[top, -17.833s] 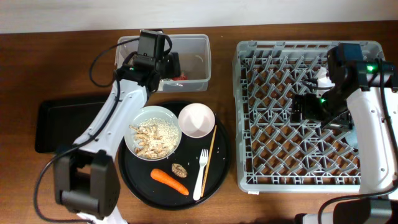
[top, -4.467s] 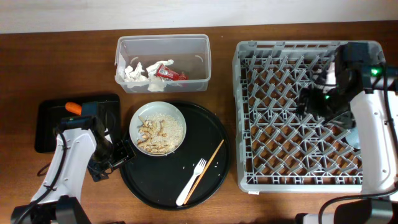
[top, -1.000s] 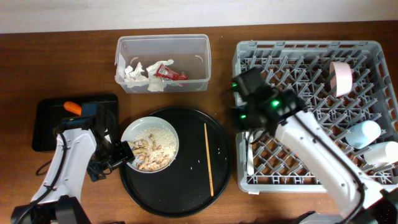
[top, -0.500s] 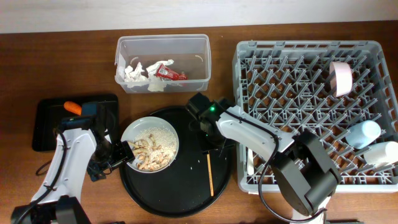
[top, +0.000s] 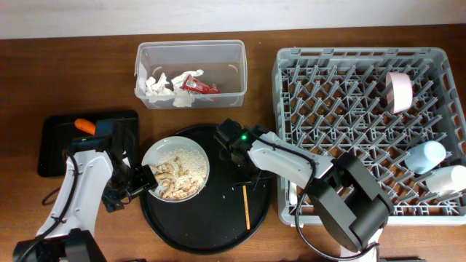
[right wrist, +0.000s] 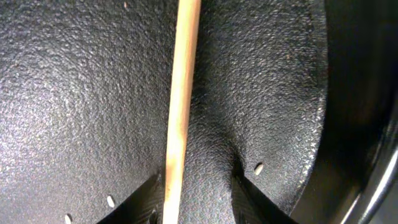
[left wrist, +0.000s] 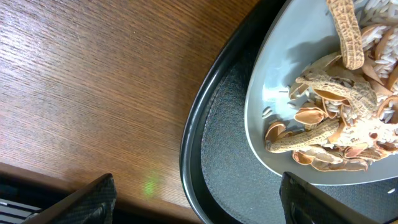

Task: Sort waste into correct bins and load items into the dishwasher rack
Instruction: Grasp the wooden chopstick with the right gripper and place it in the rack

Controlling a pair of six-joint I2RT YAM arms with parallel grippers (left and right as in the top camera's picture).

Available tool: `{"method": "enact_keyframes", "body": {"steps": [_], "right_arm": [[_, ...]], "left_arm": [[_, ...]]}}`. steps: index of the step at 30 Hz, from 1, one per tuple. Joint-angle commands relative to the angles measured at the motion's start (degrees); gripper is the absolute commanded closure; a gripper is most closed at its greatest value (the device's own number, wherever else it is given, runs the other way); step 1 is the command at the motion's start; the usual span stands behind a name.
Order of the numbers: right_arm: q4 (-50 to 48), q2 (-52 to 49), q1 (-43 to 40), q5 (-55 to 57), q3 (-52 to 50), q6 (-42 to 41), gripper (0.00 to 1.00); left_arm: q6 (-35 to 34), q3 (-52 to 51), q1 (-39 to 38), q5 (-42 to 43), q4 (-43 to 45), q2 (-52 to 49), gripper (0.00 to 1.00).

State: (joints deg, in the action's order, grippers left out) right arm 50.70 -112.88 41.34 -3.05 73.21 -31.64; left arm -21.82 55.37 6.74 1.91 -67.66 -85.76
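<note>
The right gripper (top: 241, 172) is down on the round tray (top: 211, 234), right of the plate (top: 148, 157). In the wrist view its jaws stand apart with the chopstick (right wrist: 180, 93) running between them. One finger is against or just beside the stick, and a gap shows on the other side, so it is not clamped. The chopstick (top: 246, 208) lies flat on the tray, its near end sticking out from under the arm.

The left gripper (top: 138, 182) sits at the plate's left edge with its jaws wide apart, gripping nothing. In its wrist view one finger is over the table side of the tray rim and the other over the plate (left wrist: 280, 81). The scraps (top: 172, 182), rice and peanut shells, are heaped on the plate.

In the tub (top: 241, 73), far of the round tray, lie the tissue (top: 154, 86) and the wrapper (top: 196, 85). The carrot (top: 85, 126) lies in the black tray (top: 52, 156) at the left.

In the rack (top: 349, 109) at the right, the bowl (top: 399, 91) stands on edge at the far right. The blue cup (top: 424, 155) and white cup (top: 448, 180) lie at the right edge. The fork (top: 293, 196) is near the left wall.
</note>
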Motion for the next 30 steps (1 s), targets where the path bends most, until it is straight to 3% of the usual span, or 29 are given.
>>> {"method": "enact_keyframes", "body": {"steps": [1, 4, 8, 13, 15, 18, 27, 29, 30], "right_arm": [[-0.2, -1.0, 0.4, -0.8, -1.6, -0.9, 0.76], [-0.1, -1.0, 0.4, -1.0, -1.6, -0.9, 0.96], [1.1, 0.8, 0.3, -1.3, -0.7, -0.8, 0.96], [12.4, 16.5, 0.0, 8.0, 10.7, -0.2, 0.96], [17.0, 22.9, -3.1, 12.4, 11.8, -0.2, 0.96], [21.9, 24.6, -12.4, 13.5, 10.9, 1.7, 0.96], [11.0, 19.4, -17.9, 12.6, -2.9, 4.4, 0.96], [10.0, 19.2, -17.9, 12.6, -2.9, 4.4, 0.89], [8.8, 19.2, -17.9, 12.8, -2.9, 4.4, 0.8]], "left_arm": [[0.9, -0.2, -0.3, -0.2, 0.1, 0.1, 0.16], [0.9, -0.2, -0.3, -0.2, 0.1, 0.1, 0.16], [0.9, -0.2, -0.3, -0.2, 0.1, 0.1, 0.16], [0.9, -0.2, -0.3, -0.2, 0.1, 0.1, 0.16], [0.9, -0.2, -0.3, -0.2, 0.1, 0.1, 0.16], [0.9, -0.2, -0.3, -0.2, 0.1, 0.1, 0.16], [0.9, -0.2, -0.3, -0.2, 0.1, 0.1, 0.16], [0.9, -0.2, -0.3, -0.2, 0.1, 0.1, 0.16], [0.9, -0.2, -0.3, -0.2, 0.0, 0.1, 0.16]]}}
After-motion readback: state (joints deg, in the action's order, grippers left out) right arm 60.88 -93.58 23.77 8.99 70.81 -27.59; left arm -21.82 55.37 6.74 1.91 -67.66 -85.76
